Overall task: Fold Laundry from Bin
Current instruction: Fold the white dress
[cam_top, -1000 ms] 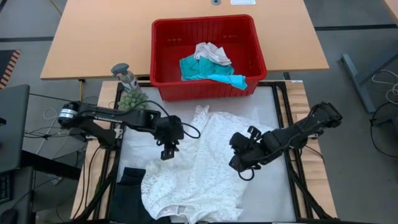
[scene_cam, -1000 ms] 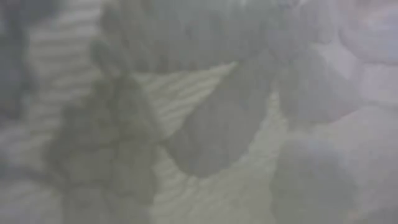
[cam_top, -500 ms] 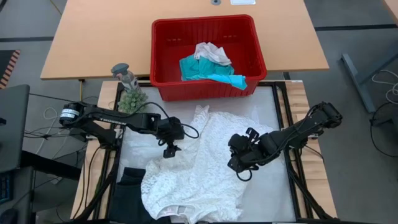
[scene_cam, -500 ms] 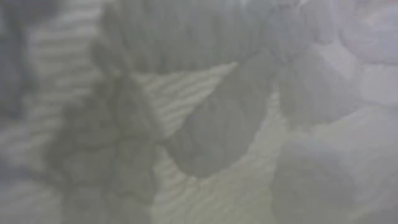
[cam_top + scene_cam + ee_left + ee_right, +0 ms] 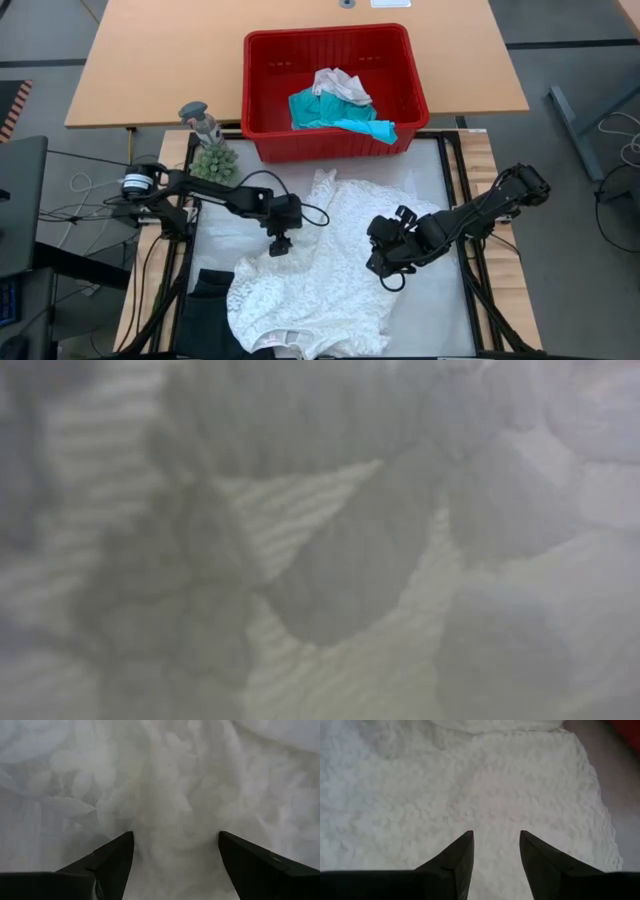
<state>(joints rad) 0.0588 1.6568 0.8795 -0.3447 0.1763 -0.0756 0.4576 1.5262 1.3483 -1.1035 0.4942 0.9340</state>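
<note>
- High view: a white tabletop [image 5: 440, 165] carries a white lacy garment [image 5: 330, 270], with a black garment [image 5: 210, 300] at its near left corner. The red bin [image 5: 405, 60] behind holds teal cloth [image 5: 325, 110] and white cloth [image 5: 340, 85]; a small green plant [image 5: 212, 158] stands left of it. The left end effector [image 5: 281, 244] and right end effector [image 5: 385, 262] flank the lace.
- Low view: only blurred lace fills it.
- Left wrist view: its fingers [image 5: 112, 857] stand wide apart above lace, holding nothing.
- Right wrist view: its fingers [image 5: 457, 857] are parted, empty.
</note>
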